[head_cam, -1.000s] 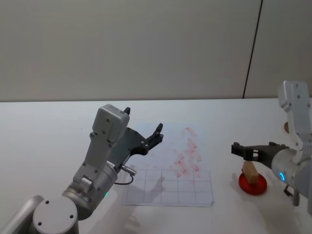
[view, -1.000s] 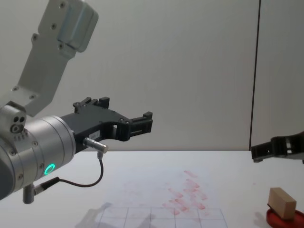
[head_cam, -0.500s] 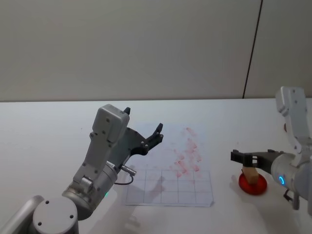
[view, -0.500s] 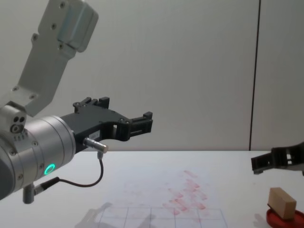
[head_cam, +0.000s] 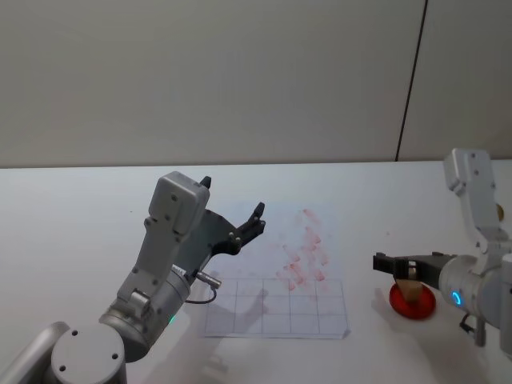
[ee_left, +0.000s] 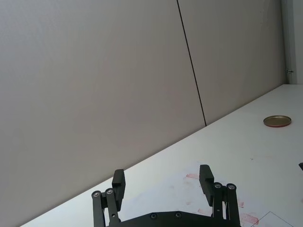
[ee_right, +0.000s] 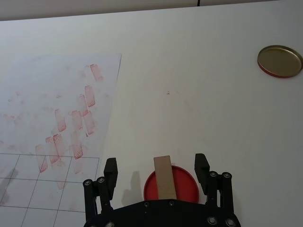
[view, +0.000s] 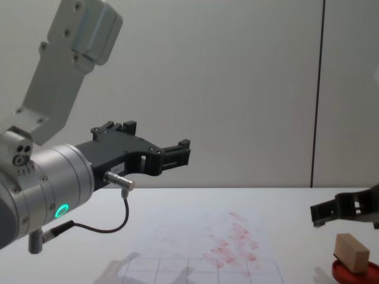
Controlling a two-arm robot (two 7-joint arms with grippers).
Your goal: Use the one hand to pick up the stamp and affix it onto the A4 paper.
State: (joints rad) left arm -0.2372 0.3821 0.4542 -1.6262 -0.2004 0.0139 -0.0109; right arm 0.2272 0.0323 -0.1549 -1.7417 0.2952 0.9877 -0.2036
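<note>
Right claw (ee_right: 155, 161), spread wide, hovers above wooden stamp (ee_right: 164, 178) on red ink pad (ee_right: 187, 183); left claw (ee_left: 161, 173), spread, raised near A4 paper (head_cam: 276, 314).

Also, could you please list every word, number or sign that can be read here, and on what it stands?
No text can be read.
Red marks on the A4 paper: smudged blocks, no letters legible.
Pale patch on the body of the left gripper: perhaps a label, too small to read.
The stamp: plain wood on the faces shown.
</note>
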